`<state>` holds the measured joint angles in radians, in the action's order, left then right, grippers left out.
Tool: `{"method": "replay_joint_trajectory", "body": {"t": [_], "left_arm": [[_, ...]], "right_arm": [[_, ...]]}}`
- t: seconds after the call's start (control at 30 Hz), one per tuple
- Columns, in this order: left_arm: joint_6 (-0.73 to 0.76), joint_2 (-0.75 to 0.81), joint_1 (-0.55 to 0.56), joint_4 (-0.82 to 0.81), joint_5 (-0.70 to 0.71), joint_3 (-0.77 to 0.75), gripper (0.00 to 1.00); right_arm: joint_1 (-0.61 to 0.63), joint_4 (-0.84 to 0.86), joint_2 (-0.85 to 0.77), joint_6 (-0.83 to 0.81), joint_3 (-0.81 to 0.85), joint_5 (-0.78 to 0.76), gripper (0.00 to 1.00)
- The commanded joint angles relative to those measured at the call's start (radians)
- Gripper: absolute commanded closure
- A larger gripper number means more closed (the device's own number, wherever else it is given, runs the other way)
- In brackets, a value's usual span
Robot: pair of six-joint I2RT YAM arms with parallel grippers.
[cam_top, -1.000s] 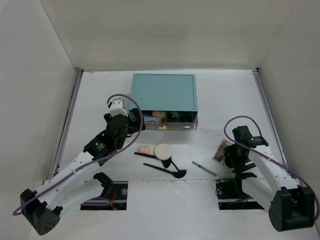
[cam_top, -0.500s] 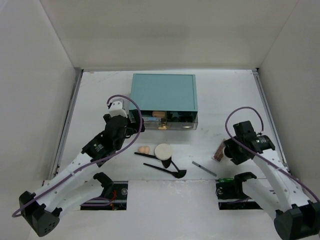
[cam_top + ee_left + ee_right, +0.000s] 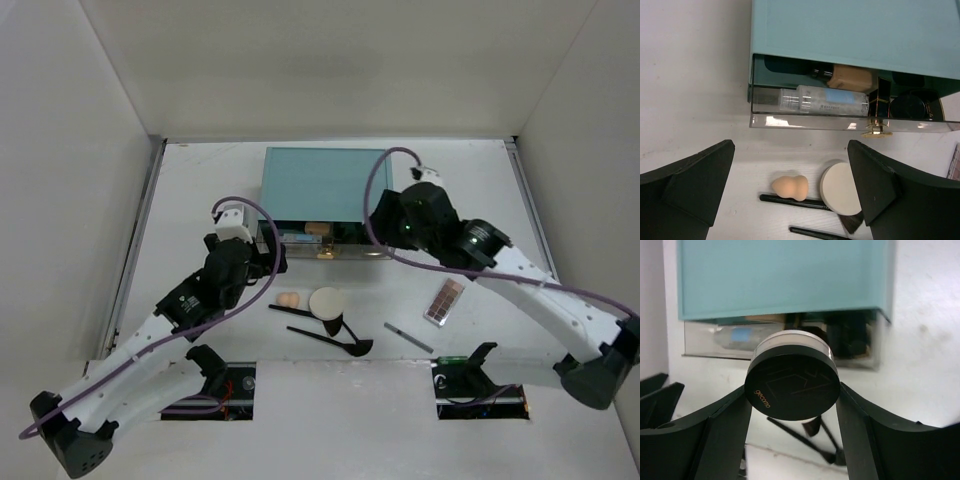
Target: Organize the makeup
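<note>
Jar [image 3: 790,382] pinched in R gripper [image 3: 793,390], prob. over drawer [image 3: 700,344]; L gripper [image 3: 791,146] spread wide, empty.

The jar [image 3: 791,385] has a smooth black lid with a satin sheen and fine printed lines, over a clear, pale-looking body. The fingers [image 3: 715,440] of the right pincer [image 3: 792,392] are matt black plastic, as are those of the left pincer [image 3: 791,146]. The box [image 3: 855,35] is smooth, matt teal. Its drawer [image 3: 805,121] is clear glossy plastic with bright glints, and the knob [image 3: 876,131] looks like shiny gold metal. The bottle [image 3: 822,100] is clear plastic with a pale blue label. The sponge [image 3: 790,186] looks like soft, matt foam, the puff [image 3: 840,187] velvety and dull. The brushes [image 3: 815,203] have glossy black handles. The worktop [image 3: 695,75] is matt white, faintly scuffed.
</note>
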<state>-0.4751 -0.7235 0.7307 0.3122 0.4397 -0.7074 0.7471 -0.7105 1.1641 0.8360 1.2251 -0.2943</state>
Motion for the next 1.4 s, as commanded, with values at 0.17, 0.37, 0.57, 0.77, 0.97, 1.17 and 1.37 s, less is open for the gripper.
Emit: {"method": "replay_joint_trajectory", "body": {"t": [0.17,0.37,0.57,0.77,0.97,1.17,1.37], "left_arm": [[0.003,0.064,0.051,0.044,0.066,-0.052,0.00],[0.003,0.061,0.081,0.073,0.132,-0.056,0.00],[0.009,0.039,0.086,0.077,0.154,-0.066,0.00],[0.012,0.044,0.083,0.077,0.157,-0.063,0.00],[0.013,0.056,0.072,0.080,0.157,-0.061,0.00],[0.015,0.055,0.069,0.090,0.157,-0.064,0.00],[0.016,0.053,0.069,0.100,0.157,-0.073,0.00]], "right_arm": [[0.053,0.417,0.219,-0.591,0.112,0.049,0.64],[0.106,0.477,0.273,-0.554,0.093,-0.149,0.61],[0.140,0.486,0.298,-0.453,0.045,-0.201,0.61],[0.166,0.483,0.309,-0.410,-0.018,-0.207,0.61],[0.166,0.483,0.295,-0.339,-0.064,-0.215,0.60],[0.166,0.473,0.299,-0.288,-0.087,-0.258,0.41],[0.166,0.434,0.283,-0.247,-0.087,-0.259,0.22]]}}
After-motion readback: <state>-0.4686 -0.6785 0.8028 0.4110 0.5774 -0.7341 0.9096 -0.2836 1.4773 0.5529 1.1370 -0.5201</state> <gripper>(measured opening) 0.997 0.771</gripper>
